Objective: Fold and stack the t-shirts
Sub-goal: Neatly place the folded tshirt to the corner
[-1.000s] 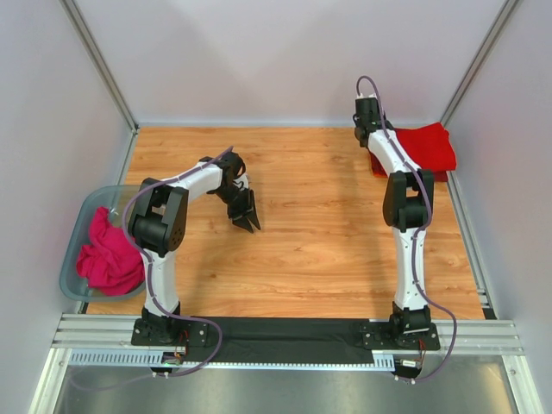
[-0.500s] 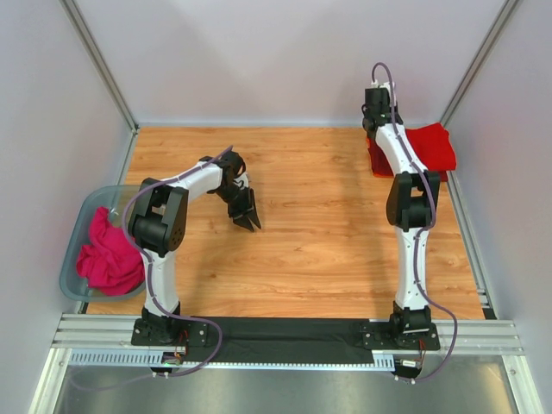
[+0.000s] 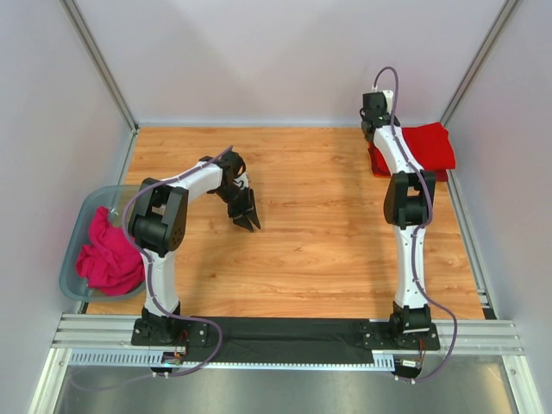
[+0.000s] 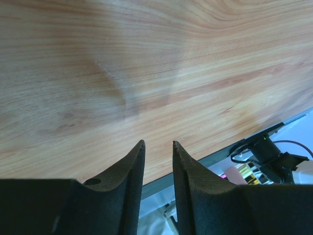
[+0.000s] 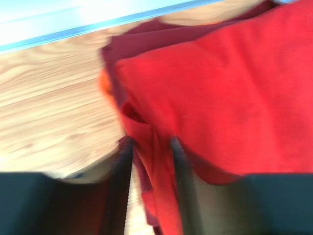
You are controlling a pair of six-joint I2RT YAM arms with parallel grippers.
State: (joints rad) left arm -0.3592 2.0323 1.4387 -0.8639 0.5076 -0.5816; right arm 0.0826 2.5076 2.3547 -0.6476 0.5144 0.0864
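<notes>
T-shirts (image 3: 429, 148) lie stacked in the far right corner of the tabletop (image 3: 328, 233) as the right wrist swings toward the far edge.

Over the last second only that arm has moved, so the stacking step looks nearly done. The right wrist view shows what the overhead hides: the bright red shirt (image 5: 220, 93) on the maroon shirt (image 5: 142, 41), with a red fold between the right gripper (image 5: 150, 144) fingers; pinched or freed, I cannot tell. The left gripper (image 4: 158, 143), slightly spread, holds nothing. Only the overhead shows a crumpled garment (image 3: 108, 259) in the bin (image 3: 65, 267) at the left edge.
</notes>
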